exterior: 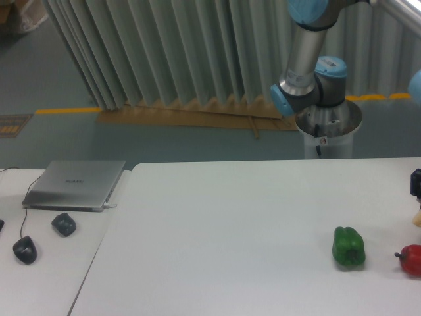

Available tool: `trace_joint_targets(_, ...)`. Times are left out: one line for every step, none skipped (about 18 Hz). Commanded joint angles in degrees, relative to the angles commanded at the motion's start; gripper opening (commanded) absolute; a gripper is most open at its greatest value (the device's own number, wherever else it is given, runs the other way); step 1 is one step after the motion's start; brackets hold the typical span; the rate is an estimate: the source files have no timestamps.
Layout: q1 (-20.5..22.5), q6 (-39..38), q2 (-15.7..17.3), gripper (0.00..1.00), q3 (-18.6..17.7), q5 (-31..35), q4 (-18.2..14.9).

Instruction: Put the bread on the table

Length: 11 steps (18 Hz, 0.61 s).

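**Gripper just entering at the right edge, a pale scrap beneath it**

From my remote station I see a wide white table (237, 224) filling most of the view. At its far right edge a small dark part of the gripper (416, 197) pokes into the frame, hanging above the tabletop. Most of it is cut off by the picture's border, so I cannot tell whether its jaws are apart or together. Directly under that dark part sits a tiny pale yellow-tan sliver, which looks like the bread (417, 218); only its edge shows, and I cannot tell whether it is clamped in the gripper or touching the table.

Just below the bread, a red round fruit (411, 259) lies on the table, partly cut off by the frame. To its left, close beside but apart, stands a green bell pepper (348, 247).

Behind the table rises the arm (304, 62), silver with light blue joints, mounted on a metal pedestal (329, 135).

On the left, a narrower desk (46, 270) adjoins the table. It carries a closed silver laptop (75, 184) and two dark mice, one nearer the laptop (64, 224) and one nearer the front (25, 249).
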Motion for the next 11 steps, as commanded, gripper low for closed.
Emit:
trace_joint_targets(-0.8, -0.1, -0.1, 0.31, -0.4, 1.0, 1.6)
trace_joint_targets(-1.8, 0.0, -0.1, 0.31, -1.0, 2.4, 4.1)
trace_joint_targets(-2.6, 0.1, -0.1, 0.31, -1.3, 4.2, 6.0)
trace_joint_targets(-3.4, 0.1, -0.1, 0.31, -1.3, 5.7, 6.6)
trace_joint_targets(-4.1, -0.2, -0.2, 0.30, -1.5, 6.2, 6.9)
trace_joint_targets(-4.6, 0.0, -0.4, 0.30, -1.9, 6.2, 7.2)
trace_joint_targets(-4.9, -0.2, -0.5, 0.30, -2.1, 6.2, 8.1)
trace_joint_targets(-5.5, -0.2, -0.5, 0.30, -2.8, 6.2, 10.4)
trace_joint_targets(-5.7, -0.1, -0.5, 0.30, -3.5, 6.2, 12.1)
trace_joint_targets(-5.7, 0.2, -0.3, 0.30, -4.9, 6.3, 14.4)
trace_joint_targets(-5.9, 0.1, -0.3, 0.30, -5.0, 6.3, 14.9)
